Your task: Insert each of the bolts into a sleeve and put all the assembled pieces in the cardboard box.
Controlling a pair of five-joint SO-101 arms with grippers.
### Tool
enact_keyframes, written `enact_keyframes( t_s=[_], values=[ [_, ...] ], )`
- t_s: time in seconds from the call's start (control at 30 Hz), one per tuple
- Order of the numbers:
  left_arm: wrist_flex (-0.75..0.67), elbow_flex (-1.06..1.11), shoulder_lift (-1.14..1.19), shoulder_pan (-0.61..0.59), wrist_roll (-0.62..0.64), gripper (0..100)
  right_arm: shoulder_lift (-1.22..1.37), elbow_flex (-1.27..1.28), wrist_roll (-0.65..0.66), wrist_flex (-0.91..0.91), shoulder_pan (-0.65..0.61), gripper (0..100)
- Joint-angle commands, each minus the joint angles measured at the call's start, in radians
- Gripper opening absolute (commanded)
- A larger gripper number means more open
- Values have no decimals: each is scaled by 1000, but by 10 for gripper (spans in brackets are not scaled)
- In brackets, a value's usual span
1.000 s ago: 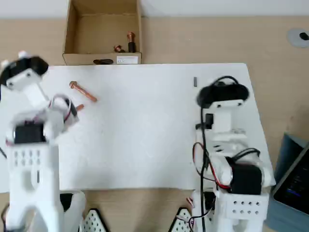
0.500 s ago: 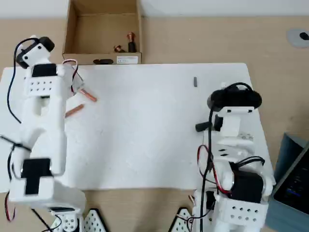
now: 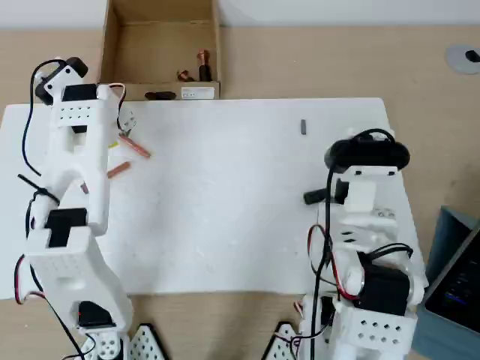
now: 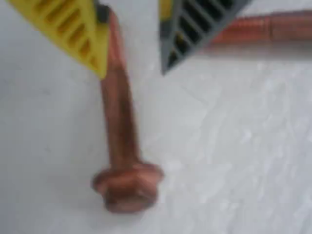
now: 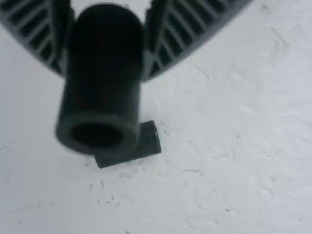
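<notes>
Two copper bolts lie at the far left of the white mat (image 3: 225, 225): one (image 3: 136, 147) farther back, one (image 3: 117, 171) nearer. My left gripper (image 3: 120, 136) stands over them, open. In the left wrist view, one bolt (image 4: 122, 126) lies between the yellow finger (image 4: 73, 29) and the grey finger (image 4: 195, 29), its shaft against the yellow one. The second bolt (image 4: 263, 31) lies just beyond. My right gripper (image 3: 328, 195) is shut on a black sleeve (image 3: 315, 196) (image 5: 100, 97) above the mat's right side. Another sleeve (image 3: 303, 127) (image 5: 129, 146) lies on the mat.
The cardboard box (image 3: 112, 52) stands behind the mat at the back left, with assembled pieces (image 3: 201, 66) in its near right corner. A dark handle hole is in the box's front wall. A grey-blue case (image 3: 454, 270) sits off the mat at the right.
My left arm has swung from the front left out over the two bolts near the box. My right arm has shifted slightly right and toward the front with the sleeve.
</notes>
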Motion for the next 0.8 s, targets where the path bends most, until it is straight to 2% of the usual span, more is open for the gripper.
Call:
enact_keyframes(
  t_s=[0.0,0.43,0.7,0.77],
  values=[
    [-15,-74,18,-12,8,88,-16,15,-9,-23,7,9],
    [-12,-245,219,-12,8,92,-16,19,-9,-23,7,9],
    [-11,-261,300,-37,8,88,-12,19,-9,-23,7,9],
    [-11,-261,311,-52,8,54,-12,19,-9,-23,7,9]
  ],
)
